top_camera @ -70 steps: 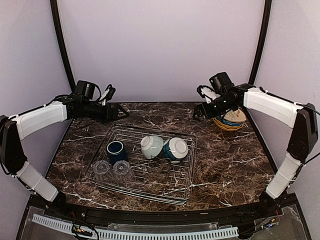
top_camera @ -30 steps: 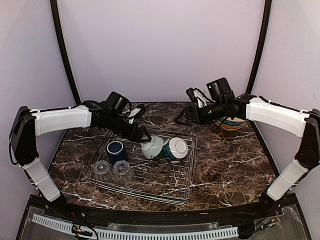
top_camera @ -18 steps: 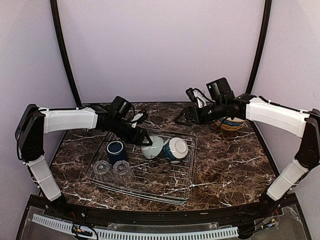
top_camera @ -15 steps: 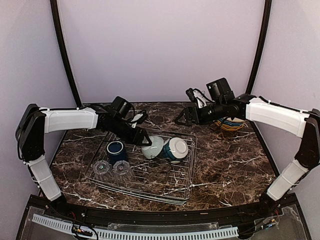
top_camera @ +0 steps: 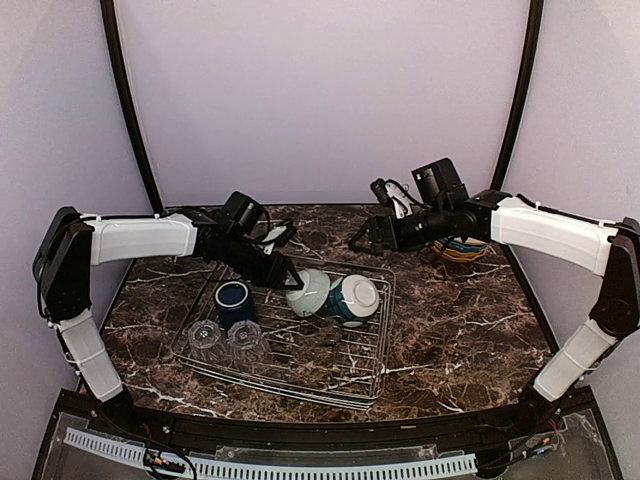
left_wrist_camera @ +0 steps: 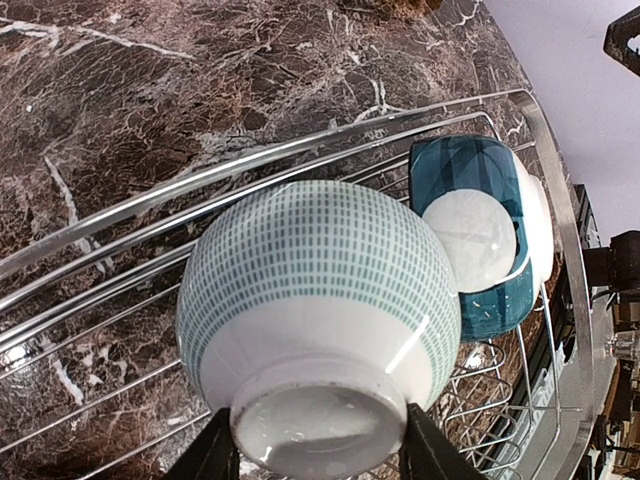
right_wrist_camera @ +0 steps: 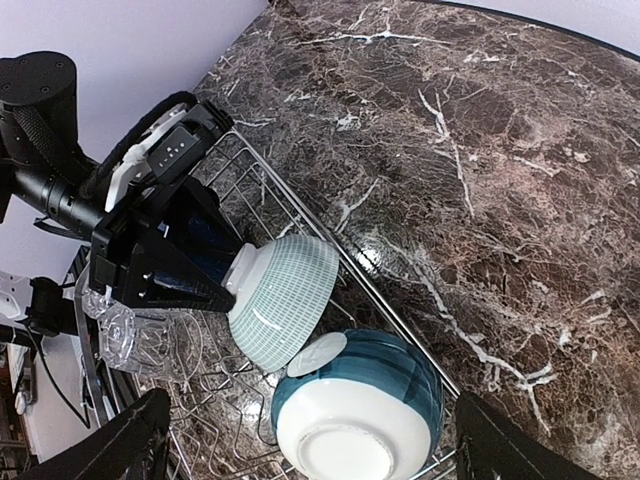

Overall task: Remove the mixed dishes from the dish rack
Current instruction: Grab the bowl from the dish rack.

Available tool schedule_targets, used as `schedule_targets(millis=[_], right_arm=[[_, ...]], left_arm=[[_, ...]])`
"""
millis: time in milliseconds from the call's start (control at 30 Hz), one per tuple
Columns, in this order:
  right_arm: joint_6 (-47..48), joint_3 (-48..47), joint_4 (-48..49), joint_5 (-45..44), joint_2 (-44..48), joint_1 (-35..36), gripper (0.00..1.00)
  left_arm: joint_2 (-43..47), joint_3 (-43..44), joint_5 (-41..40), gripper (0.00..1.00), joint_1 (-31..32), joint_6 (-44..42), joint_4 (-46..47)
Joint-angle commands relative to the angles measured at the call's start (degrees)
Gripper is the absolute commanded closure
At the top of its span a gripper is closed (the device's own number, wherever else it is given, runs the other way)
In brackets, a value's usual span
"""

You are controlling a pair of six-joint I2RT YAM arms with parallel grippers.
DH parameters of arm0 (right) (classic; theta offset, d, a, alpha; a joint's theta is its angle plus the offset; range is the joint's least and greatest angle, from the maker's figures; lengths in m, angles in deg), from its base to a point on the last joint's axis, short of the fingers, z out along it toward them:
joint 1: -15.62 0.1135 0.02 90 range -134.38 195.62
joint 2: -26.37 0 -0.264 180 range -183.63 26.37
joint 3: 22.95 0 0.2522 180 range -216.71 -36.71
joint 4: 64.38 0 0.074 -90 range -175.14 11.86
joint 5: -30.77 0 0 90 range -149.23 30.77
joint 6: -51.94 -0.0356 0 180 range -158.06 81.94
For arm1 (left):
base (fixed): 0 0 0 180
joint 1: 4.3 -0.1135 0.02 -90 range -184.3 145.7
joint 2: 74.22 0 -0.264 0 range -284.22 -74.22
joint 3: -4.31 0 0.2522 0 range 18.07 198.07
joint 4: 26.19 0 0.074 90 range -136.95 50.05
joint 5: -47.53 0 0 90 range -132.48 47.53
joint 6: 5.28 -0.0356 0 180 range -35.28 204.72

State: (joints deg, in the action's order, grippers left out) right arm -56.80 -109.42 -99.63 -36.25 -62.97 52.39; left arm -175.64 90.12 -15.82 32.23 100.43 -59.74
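Step in hand, as we read it: getting the gridded bowl (left_wrist_camera: 320,300) out of the dish rack (top_camera: 386,322). The left gripper (top_camera: 283,273) reaches in over the rack's far rim and pinches the bowl's small foot ring, one finger on each side. The bowl rests tipped on its side in the rack's far middle, mouth pointing away from the gripper. Just to its right in the rack lies the teal bowl (left_wrist_camera: 480,240), also on its side, and a white patch on it appears to touch the gridded bowl's wall. The right gripper (top_camera: 360,240) hovers spread wide and empty above the rack's far right corner. The dark blue mug (top_camera: 232,300) stands in the rack's left part, with two clear glasses (top_camera: 203,335) (top_camera: 243,335) at its near left. A stack of plates (top_camera: 462,248) sits off the rack, beyond its far right corner. We judge the hold thin: a glazed foot ring gives the fingers little to bite on, and the bowl's weight hangs out ahead of them. So we advise a slow lift, with the wrist angle held steady so the bowl cannot swing or twist out. Peel it up and leftward off the teal bowl first, or that one may roll on the wires. Clear the rack's raised rim before travelling sideways. Keep the path apart from the right arm waiting over the far corner.
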Motion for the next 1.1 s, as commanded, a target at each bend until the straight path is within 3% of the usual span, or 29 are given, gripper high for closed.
schedule_targets(millis=[0,333,833,1067], right_arm=[[-1.18,0.93,2.92,1.72,0.52,0.71,0.05],[-5.71,2.9,8.41,5.77,-0.25,1.41,0.05],[-10.9,2.75,13.16,9.19,-2.19,2.46,0.05],[-17.27,3.62,19.94,12.92,-4.34,3.66,0.05]], left_arm=[[-0.79,0.98,0.97,0.63,0.64,-0.59,-0.19],[2.04,0.75,1.18,0.75,0.64,-1.74,-0.9],[8.93,-0.71,0.41,0.8,0.63,-3.21,0.13],[13.2,-3.55,0.67,0.81,0.64,-2.89,4.67]])
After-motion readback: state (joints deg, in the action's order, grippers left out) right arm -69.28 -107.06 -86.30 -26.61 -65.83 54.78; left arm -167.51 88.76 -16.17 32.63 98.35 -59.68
